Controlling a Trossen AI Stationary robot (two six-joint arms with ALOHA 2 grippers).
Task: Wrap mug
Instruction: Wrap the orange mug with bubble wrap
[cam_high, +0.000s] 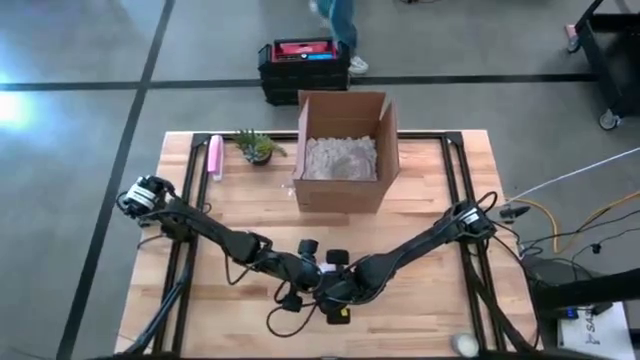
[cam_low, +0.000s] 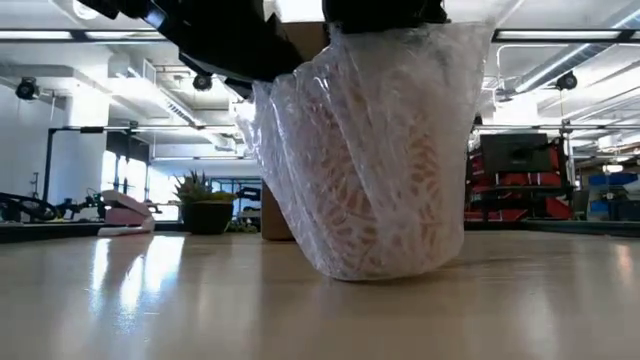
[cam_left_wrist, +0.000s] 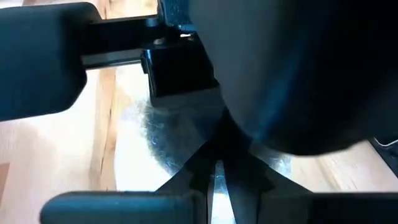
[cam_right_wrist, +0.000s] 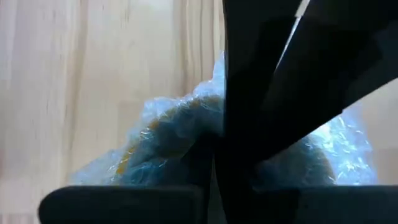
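I read no writing anywhere. The mug (cam_low: 385, 160), swathed in crinkly clear bubble wrap (cam_right_wrist: 161, 140), stands just to the six o'clock side of the wooden table's (cam_high: 420, 310) middle. Both grippers crowd it; their jaws' grip I cannot tell.

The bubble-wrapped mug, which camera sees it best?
The low view: the bubble-wrapped mug fills the middle, standing on the table. The right wrist view shows part of it behind dark fingers. The left wrist view shows only a scrap of wrap. In the high view both arms hide it.
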